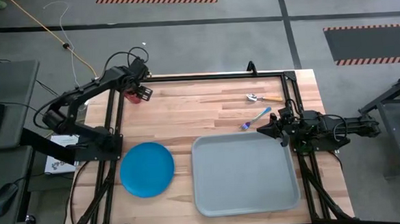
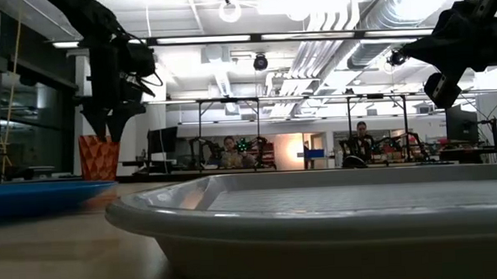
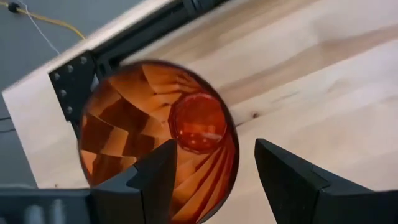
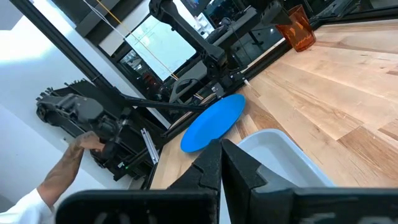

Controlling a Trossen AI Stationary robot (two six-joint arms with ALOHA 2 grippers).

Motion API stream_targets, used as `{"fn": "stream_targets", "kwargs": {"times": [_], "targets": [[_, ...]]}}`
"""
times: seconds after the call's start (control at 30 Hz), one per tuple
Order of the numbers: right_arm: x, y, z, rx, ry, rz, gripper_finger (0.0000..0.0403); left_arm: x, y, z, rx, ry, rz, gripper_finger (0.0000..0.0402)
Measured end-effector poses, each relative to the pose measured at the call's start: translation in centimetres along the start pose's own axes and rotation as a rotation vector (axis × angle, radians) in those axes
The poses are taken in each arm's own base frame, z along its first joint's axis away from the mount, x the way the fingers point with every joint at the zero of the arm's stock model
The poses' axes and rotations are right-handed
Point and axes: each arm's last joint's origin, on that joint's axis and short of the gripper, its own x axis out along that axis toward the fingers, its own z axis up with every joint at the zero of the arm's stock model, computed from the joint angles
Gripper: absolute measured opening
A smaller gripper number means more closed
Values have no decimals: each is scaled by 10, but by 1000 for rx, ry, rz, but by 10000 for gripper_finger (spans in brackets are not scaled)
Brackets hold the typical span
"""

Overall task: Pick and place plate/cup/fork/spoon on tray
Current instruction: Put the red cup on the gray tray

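One cup (image 3: 158, 140), red-orange and upright, stands at the far left corner of the worktop (image 1: 207, 108), directly beneath my left jaws (image 3: 214, 174). From the wrist I look straight down into its mouth: one of my fingers (image 3: 155, 180) hangs over the inside of the bowl, the other over bare wood just outside the rim, so the cup's wall lies between them. My left jaws are about half open and hold nothing; I judge the coming move to be a straight drop and a pinch on that wall. The cup has no long axis to line up with, so only the straddle matters. The plate (image 1: 147, 169) lies flat on the near left, just beside the tray (image 1: 244, 173), which carries nothing yet. The fork (image 1: 255, 118) and spoon (image 1: 263, 98) lie at the far right, close to my right jaws (image 1: 261, 129), closed and empty, hovering at the tray's far right corner. My left arm is by far the nearer to the cup.
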Motion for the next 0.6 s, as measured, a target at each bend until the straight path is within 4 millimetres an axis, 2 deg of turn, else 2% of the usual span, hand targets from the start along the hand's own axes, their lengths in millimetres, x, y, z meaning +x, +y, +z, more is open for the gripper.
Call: {"fn": "stream_targets", "kwargs": {"times": [0.4, 0.5, 0.6], "targets": [[0, 0, 0, 0, 0, 0, 0, 35, -12, 4, 80, 146, 32, 197], [0, 0, 0, 0, 0, 0, 0, 36, -13, 4, 84, 150, 35, 166], [0, 0, 0, 0, 0, 0, 0, 33, -11, 4, 88, 137, 32, 110]]}}
